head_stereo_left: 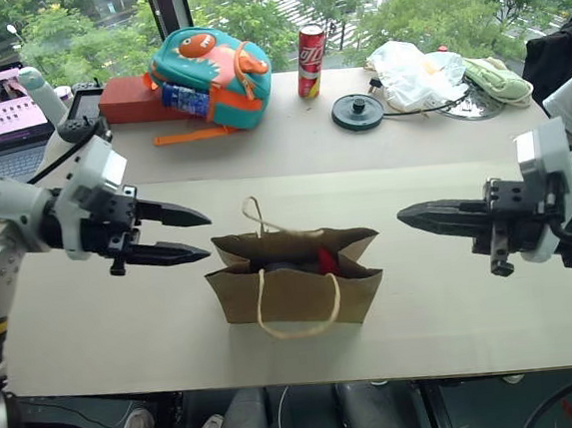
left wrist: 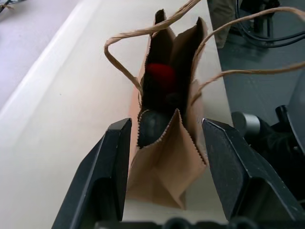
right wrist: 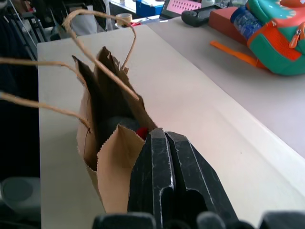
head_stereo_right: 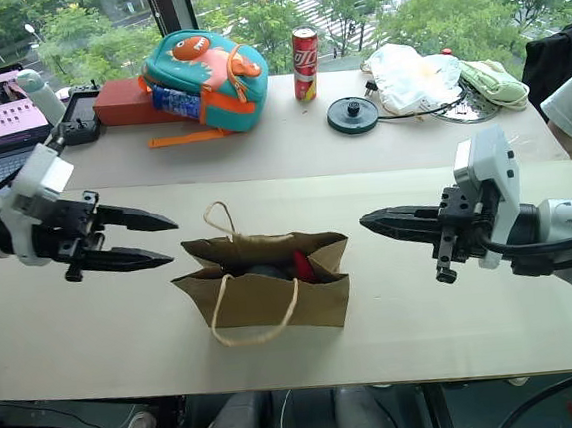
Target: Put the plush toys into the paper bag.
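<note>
While both plush toys [left wrist: 159, 78] sit inside the paper bag [head_stereo_left: 298, 291], left end effector [head_stereo_left: 206, 235] gapes empty; right end effector [head_stereo_left: 403, 218] closed, empty.

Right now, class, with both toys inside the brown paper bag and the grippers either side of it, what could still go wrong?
1. The open left gripper points at the brown kraft paper bag; swinging inward could tip the light bag.
2. The beige twine handles loop loosely, so a finger might snag one.
3. The red plush toy and grey plush toy could spill if it falls.
</note>
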Action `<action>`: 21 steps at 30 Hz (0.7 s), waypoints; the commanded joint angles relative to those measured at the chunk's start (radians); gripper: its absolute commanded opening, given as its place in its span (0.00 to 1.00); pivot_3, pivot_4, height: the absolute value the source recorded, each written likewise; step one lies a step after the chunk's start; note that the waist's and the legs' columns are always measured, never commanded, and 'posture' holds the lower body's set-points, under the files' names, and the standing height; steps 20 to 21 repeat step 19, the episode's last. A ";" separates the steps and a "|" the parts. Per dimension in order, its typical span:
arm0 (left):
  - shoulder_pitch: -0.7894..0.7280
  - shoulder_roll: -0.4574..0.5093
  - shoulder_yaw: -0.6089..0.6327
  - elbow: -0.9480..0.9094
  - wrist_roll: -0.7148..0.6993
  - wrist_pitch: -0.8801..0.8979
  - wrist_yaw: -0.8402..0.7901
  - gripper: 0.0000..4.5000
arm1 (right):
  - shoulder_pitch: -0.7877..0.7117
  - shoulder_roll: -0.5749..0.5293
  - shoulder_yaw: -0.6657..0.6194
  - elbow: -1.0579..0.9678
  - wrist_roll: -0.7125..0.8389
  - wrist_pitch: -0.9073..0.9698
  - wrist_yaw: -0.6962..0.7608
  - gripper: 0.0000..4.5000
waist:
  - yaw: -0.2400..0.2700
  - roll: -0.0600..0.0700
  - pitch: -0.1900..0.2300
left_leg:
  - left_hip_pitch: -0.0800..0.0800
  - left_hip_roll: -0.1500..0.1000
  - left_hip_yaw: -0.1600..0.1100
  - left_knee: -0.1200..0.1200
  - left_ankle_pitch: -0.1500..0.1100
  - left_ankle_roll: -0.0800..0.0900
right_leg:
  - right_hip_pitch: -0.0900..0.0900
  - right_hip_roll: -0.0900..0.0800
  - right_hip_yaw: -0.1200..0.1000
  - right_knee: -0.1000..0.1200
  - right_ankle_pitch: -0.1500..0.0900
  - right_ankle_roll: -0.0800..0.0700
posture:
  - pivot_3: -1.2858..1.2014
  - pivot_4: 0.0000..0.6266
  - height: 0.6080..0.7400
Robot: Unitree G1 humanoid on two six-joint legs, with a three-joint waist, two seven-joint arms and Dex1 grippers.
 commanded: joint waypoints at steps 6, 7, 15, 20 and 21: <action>0.007 0.039 0.045 -0.031 -0.045 0.040 -0.009 0.56 | 0.019 -0.022 0.021 0.005 -0.061 -0.061 0.048 0.00 | 0.002 0.000 0.000 | -0.001 0.000 0.000 0.000 0.000 0.000 | 0.000 0.000 0.000 0.000 0.000 0.000 | 0.52 0.24 0.99; 0.002 0.037 0.045 -0.032 -0.047 0.045 -0.003 0.56 | 0.019 -0.022 0.023 0.007 -0.063 -0.063 0.050 0.00 | 0.002 0.000 0.000 | -0.001 0.000 0.000 0.000 0.000 0.000 | 0.000 0.000 0.000 0.000 0.000 0.000 | 0.52 0.24 0.99; 0.001 0.031 0.046 -0.035 -0.066 0.056 0.009 0.56 | 0.013 -0.024 0.020 0.012 -0.063 -0.067 0.062 0.00 | 0.001 0.000 0.000 | 0.000 0.000 0.000 0.000 0.000 0.000 | 0.000 0.000 0.000 0.000 0.000 0.000 | 0.52 0.24 0.99; -0.009 0.025 0.040 -0.032 -0.071 0.057 0.021 0.56 | 0.010 -0.022 0.023 0.014 -0.062 -0.070 0.060 0.00 | 0.002 0.000 0.000 | 0.000 0.000 0.000 0.000 0.000 0.000 | 0.000 0.000 0.000 0.000 0.000 0.000 | 0.52 0.24 0.99; -0.009 0.025 0.040 -0.032 -0.071 0.057 0.021 0.56 | 0.010 -0.022 0.023 0.014 -0.062 -0.070 0.060 0.00 | 0.002 0.000 0.000 | 0.000 0.000 0.000 0.000 0.000 0.000 | 0.000 0.000 0.000 0.000 0.000 0.000 | 0.52 0.24 0.99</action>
